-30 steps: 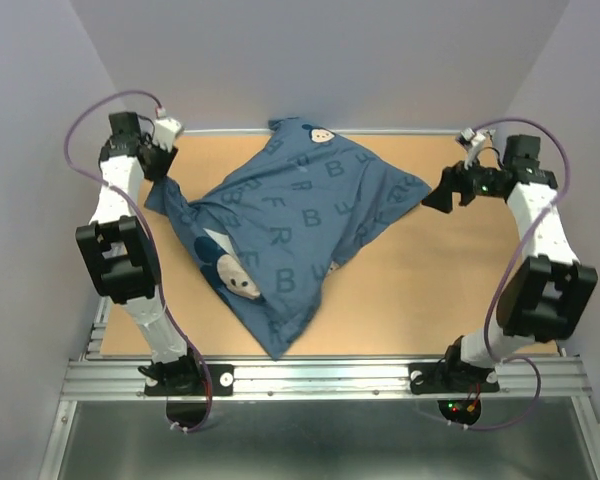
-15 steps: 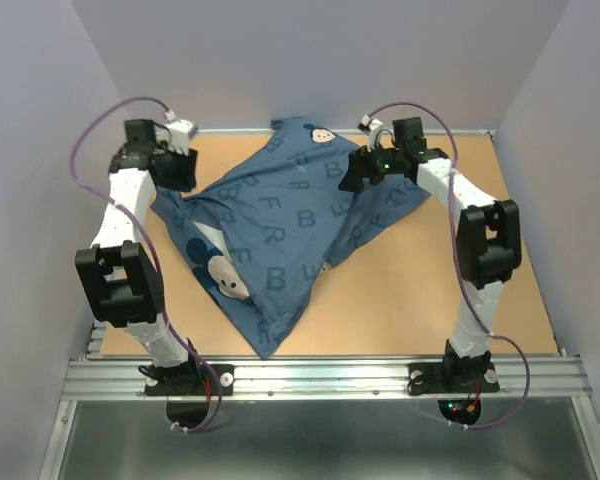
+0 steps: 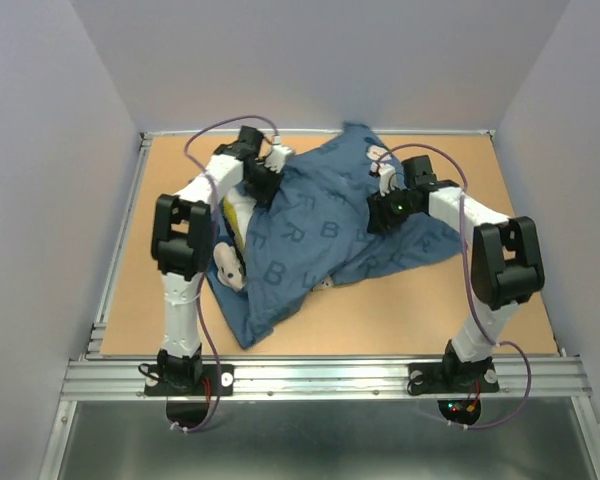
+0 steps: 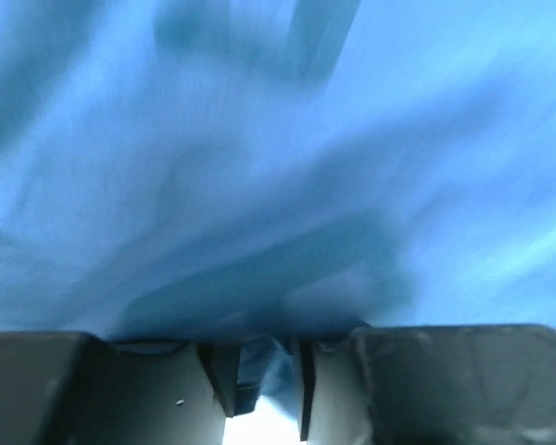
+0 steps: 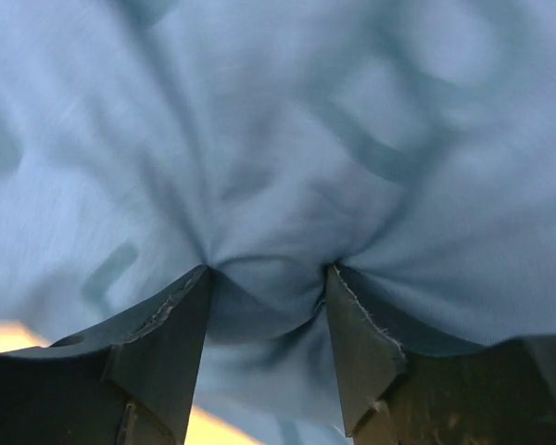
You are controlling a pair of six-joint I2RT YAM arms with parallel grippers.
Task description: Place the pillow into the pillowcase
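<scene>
The blue pillowcase [image 3: 320,235] lies crumpled across the middle of the table, with darker blue letters and a mouse face [image 3: 228,268] at its left edge. A strip of the pillow [image 3: 233,213], yellow-green and white, shows at the case's left side; the rest is hidden under the fabric. My left gripper [image 3: 265,182] sits on the case's upper left and is partly open against the blue fabric [image 4: 259,366]. My right gripper [image 3: 383,207] presses into the case's right part. Its fingers [image 5: 167,324] stand apart, with fabric [image 5: 269,297] bulging between them.
The tan tabletop [image 3: 430,300] has a metal rail along its near edge [image 3: 320,378]. Pale walls close in on the left, back and right. Both arms bend inward over the table's middle.
Both arms swung inward. The left gripper moved from the far-left corner to the case's upper left, dragging the fabric right. The right gripper moved down onto the case. A yellow-green strip now shows.
</scene>
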